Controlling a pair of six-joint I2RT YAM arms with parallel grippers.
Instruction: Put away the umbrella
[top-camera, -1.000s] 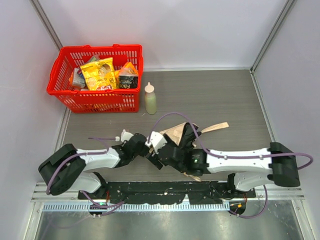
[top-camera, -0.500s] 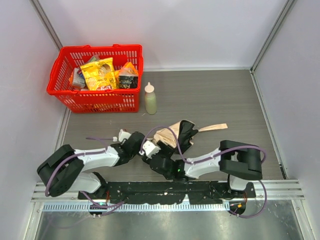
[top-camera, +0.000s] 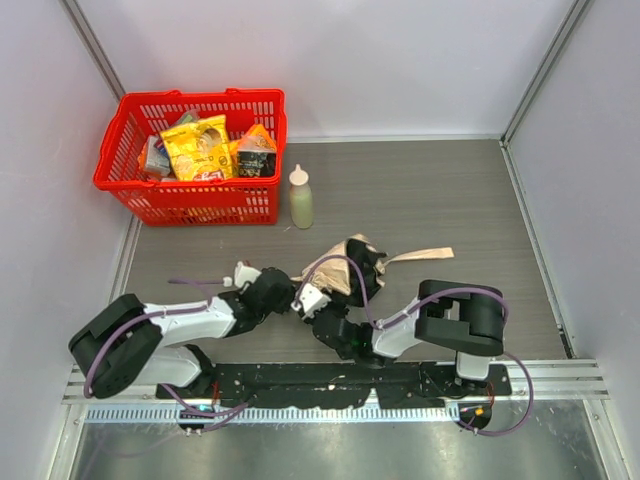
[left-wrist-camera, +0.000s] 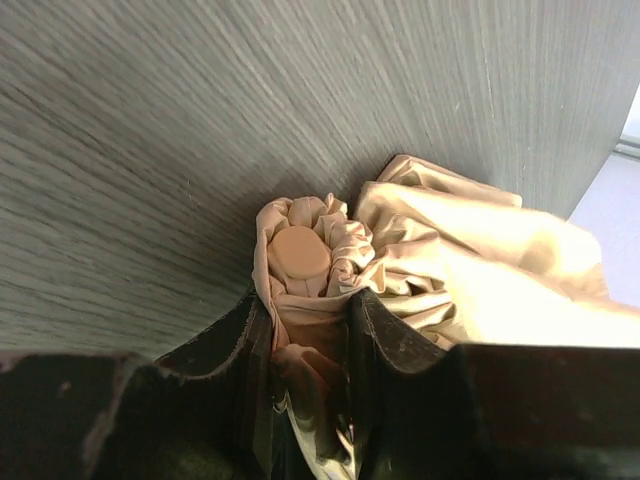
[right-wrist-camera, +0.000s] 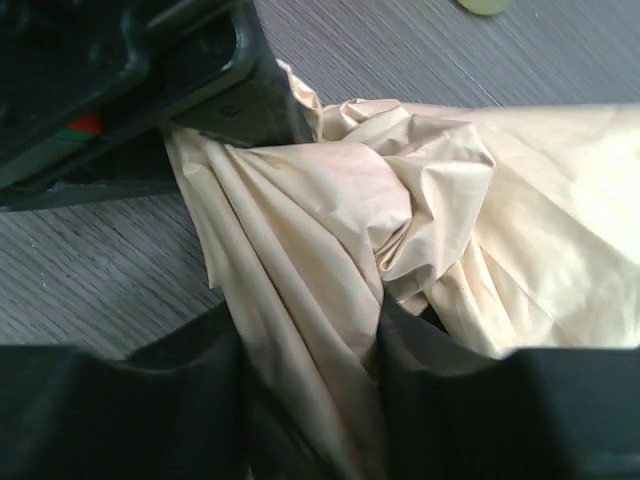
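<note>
The umbrella (top-camera: 352, 262) lies on the worktop (top-camera: 450, 190) near its front edge, between the two grippers and well apart from the red basket (top-camera: 190, 203). The left gripper (left-wrist-camera: 305, 305) is clamped narrow on one end, with fabric puckered around a round cap (left-wrist-camera: 300, 253) just past its fingers. Over the last second the right arm has folded back toward its base, and the canopy (right-wrist-camera: 430, 190), spread wider a moment ago, now sits as a tighter bundle drawn closer to the left gripper. The right gripper (right-wrist-camera: 310, 340) has narrowed around a fold of cloth that fills its gap; whether it pinches yet, I cannot tell. The closing strap (top-camera: 420, 255) trails loose to the right, so the gathering looks to be under way while the wrapping is not yet done
</note>
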